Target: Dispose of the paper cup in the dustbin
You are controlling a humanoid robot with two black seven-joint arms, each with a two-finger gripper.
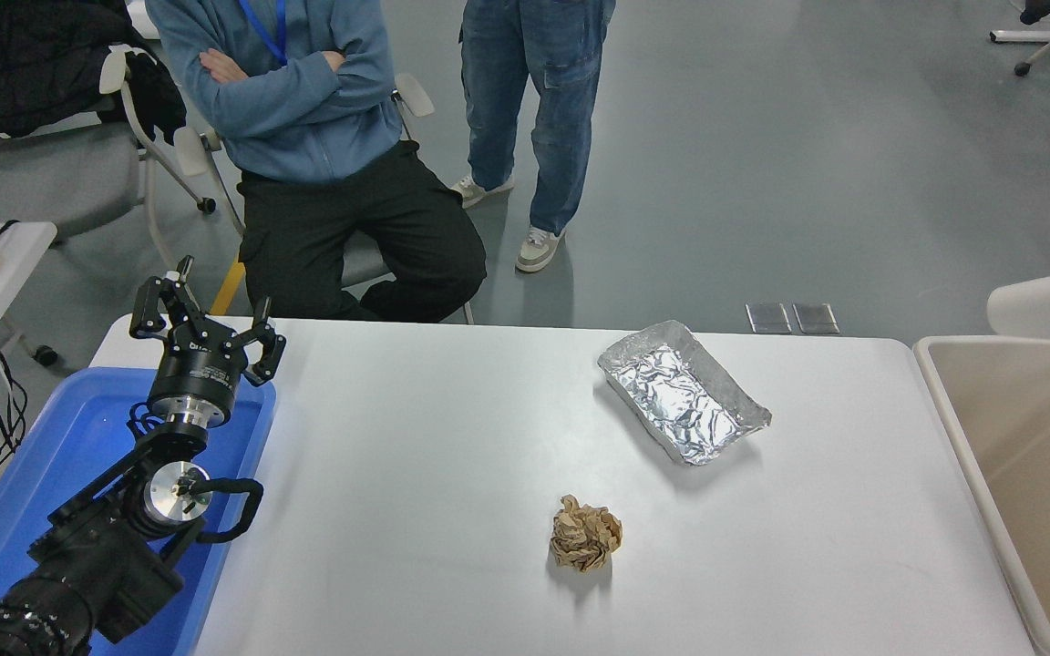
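White paper cup [1049, 308] hangs above my dustbin [949, 412]; right gripper unseen, left gripper [206, 321] parked, fingers spread.

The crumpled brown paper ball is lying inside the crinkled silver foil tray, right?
Not quite. The head view shows the crumpled brown paper ball lying on the bare white table, apart from the crinkled silver foil tray and nearer the camera.
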